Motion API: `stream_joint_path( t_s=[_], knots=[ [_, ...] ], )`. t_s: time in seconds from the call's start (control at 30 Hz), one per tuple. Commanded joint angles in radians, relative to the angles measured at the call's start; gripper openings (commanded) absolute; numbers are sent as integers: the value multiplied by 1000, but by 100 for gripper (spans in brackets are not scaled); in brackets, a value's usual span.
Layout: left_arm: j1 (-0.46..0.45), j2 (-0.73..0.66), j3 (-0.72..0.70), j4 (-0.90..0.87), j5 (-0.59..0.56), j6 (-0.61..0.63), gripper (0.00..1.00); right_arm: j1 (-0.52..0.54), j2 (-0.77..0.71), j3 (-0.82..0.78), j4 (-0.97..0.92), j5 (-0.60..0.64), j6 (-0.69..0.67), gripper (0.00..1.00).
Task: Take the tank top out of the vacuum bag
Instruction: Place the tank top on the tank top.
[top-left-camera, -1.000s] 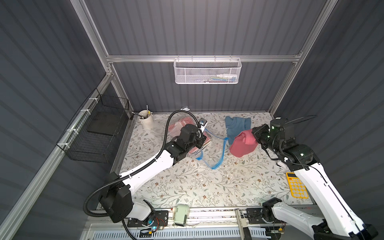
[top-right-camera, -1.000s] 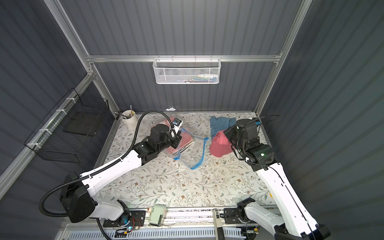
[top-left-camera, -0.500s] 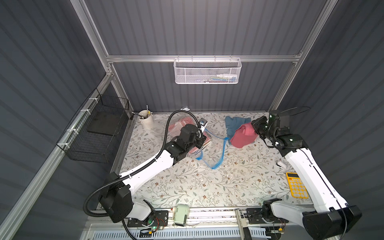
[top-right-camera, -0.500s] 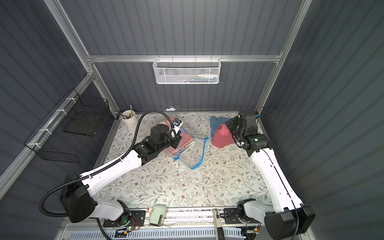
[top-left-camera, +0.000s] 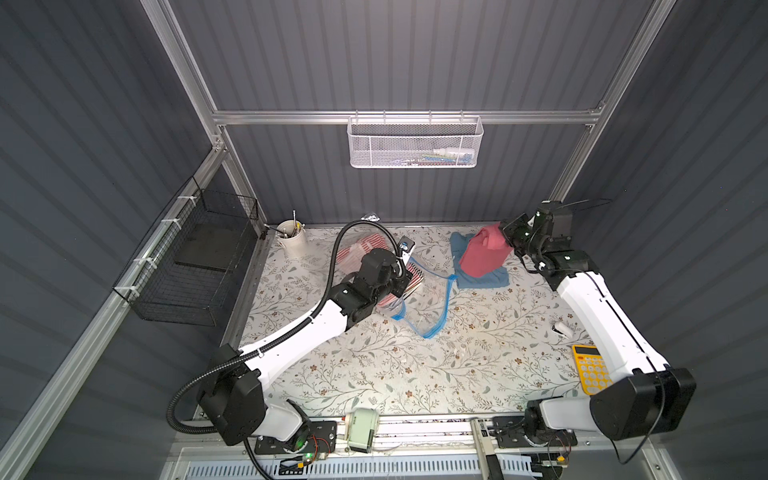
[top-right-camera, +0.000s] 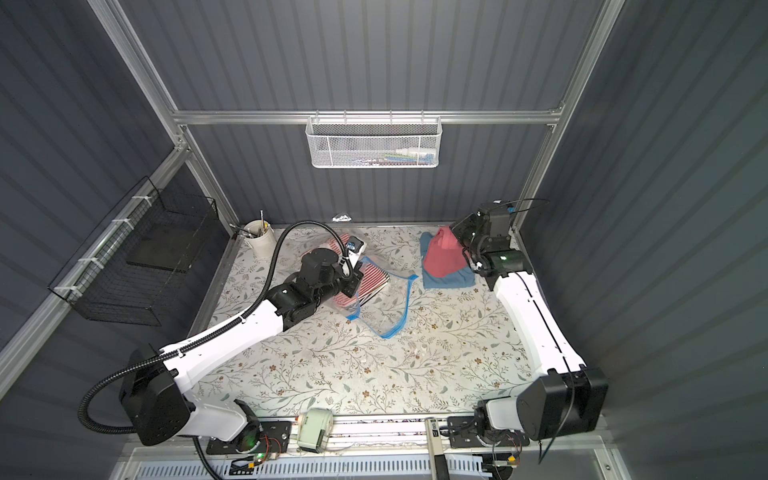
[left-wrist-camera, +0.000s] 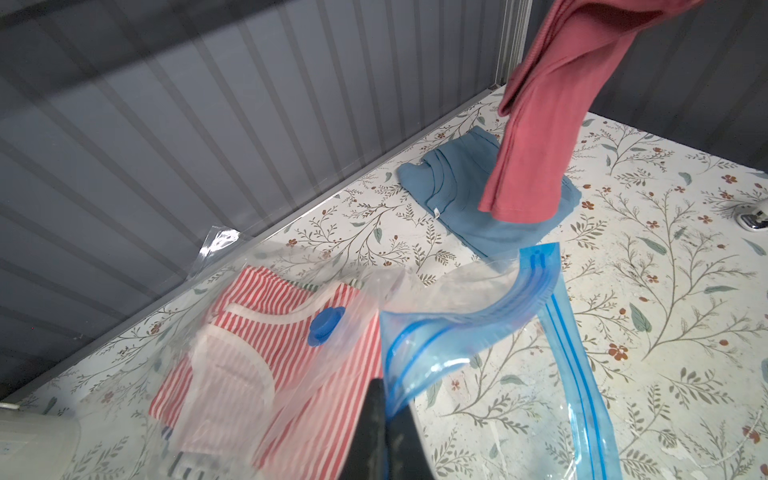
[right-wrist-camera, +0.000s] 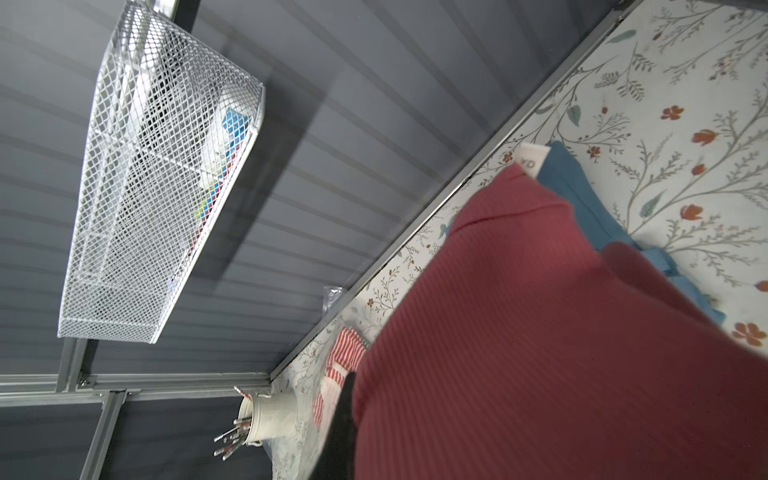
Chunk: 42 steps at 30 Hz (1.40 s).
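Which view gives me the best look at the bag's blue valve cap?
Left wrist: the valve cap sits close and unblocked on the vacuum bag, over the striped cloth. In both top views the left arm covers that spot. The right wrist view doesn't show it.

The only print that can be made out is on a small white tag (right-wrist-camera: 529, 159) in the right wrist view, where the red ribbed top (right-wrist-camera: 561, 353) meets the blue garment (right-wrist-camera: 582, 208). It shows two dark characters, seemingly "Y" and "D" as they lie in the picture; the reading is unsure, and which garment carries the tag cannot be told. The keys of the yellow calculator (top-left-camera: 591, 369), the packets in the white mesh basket (top-left-camera: 374, 149) and the blue zip strip (left-wrist-camera: 563, 340) of the vacuum bag (left-wrist-camera: 453, 286) show nothing readable as words or numbers.
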Motion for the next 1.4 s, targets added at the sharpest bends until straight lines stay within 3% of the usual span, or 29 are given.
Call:
stream_joint_path(
  t_s=[0.0, 0.27, 0.9, 1.37],
  knots=[
    [8, 10, 17, -18, -11, 18, 0, -17, 56, 44, 146, 9, -25, 0],
    [8, 18, 15, -15, -34, 30, 0, -39, 223, 133, 270, -1, -11, 0],
    [18, 48, 9, -5, -44, 33, 0, -67, 517, 394, 310, -37, 1, 0],
    [19, 76, 12, -7, -26, 21, 0, -75, 640, 508, 327, -31, 21, 0]
  ],
)
